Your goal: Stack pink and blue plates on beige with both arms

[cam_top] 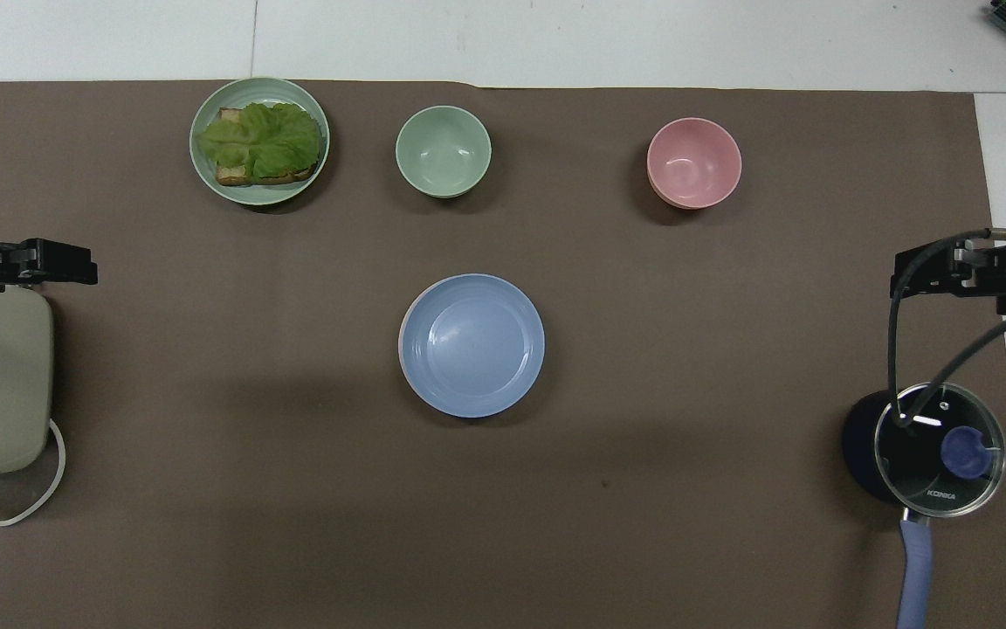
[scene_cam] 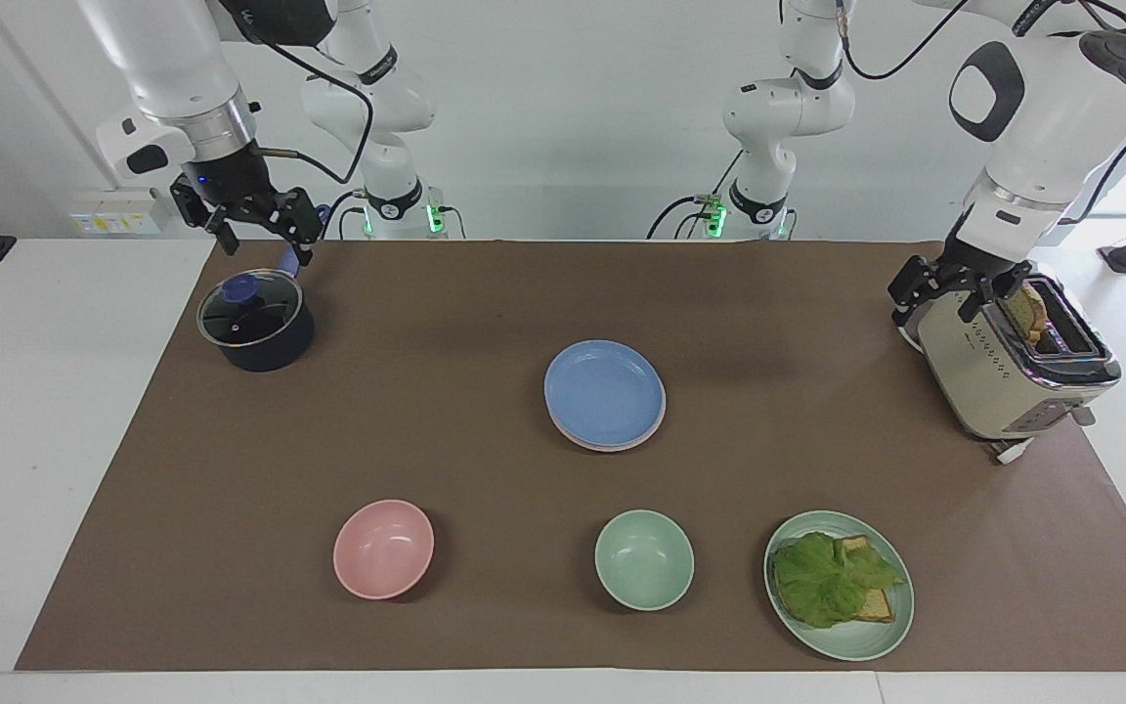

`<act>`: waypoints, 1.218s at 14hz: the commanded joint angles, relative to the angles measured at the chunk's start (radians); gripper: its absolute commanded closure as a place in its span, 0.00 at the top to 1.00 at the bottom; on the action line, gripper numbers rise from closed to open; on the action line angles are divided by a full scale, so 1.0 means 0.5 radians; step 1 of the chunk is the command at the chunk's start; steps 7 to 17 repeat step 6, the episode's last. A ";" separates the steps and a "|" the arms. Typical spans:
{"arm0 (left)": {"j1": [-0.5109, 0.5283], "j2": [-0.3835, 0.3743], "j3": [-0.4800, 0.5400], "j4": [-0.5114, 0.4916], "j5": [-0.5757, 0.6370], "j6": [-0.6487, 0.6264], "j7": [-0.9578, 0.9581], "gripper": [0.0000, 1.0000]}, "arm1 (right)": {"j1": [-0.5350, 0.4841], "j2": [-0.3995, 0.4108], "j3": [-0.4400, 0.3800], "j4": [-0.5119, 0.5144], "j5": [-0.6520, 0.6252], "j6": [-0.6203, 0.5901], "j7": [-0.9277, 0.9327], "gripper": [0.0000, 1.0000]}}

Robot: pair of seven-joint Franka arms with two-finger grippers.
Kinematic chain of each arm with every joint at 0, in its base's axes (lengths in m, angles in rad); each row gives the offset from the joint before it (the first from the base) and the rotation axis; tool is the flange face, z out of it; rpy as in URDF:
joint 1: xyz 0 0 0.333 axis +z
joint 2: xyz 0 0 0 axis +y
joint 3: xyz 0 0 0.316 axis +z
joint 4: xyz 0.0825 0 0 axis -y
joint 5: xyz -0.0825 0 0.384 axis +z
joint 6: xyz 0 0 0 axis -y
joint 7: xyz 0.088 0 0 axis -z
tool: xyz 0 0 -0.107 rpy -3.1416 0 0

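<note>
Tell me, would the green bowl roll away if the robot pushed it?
Probably not. The green bowl sits upright on the brown mat, so a push would likely slide it rather than roll it. Its walls look smooth and rounded, so it may slip from a pinch. It looks empty and thin, so it is probably light and stiff.

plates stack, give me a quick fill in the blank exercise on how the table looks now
1. The top plate of the stack is ____.
2. The left gripper hangs over the ____.
3. The right gripper hangs by the lidded ____.
4. The lettuce lies on a pale ____ plate.

Missing words: blue; toaster; pot; green
</note>
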 commanded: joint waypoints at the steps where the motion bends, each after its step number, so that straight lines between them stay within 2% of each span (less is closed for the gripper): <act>1: 0.017 -0.006 -0.010 0.004 0.032 -0.030 0.023 1.00 | -0.018 -0.011 0.012 -0.007 0.015 -0.023 -0.066 1.00; 17: 0.017 -0.006 -0.010 0.004 0.032 -0.030 0.023 1.00 | -0.021 -0.017 0.012 -0.016 0.018 -0.023 -0.066 1.00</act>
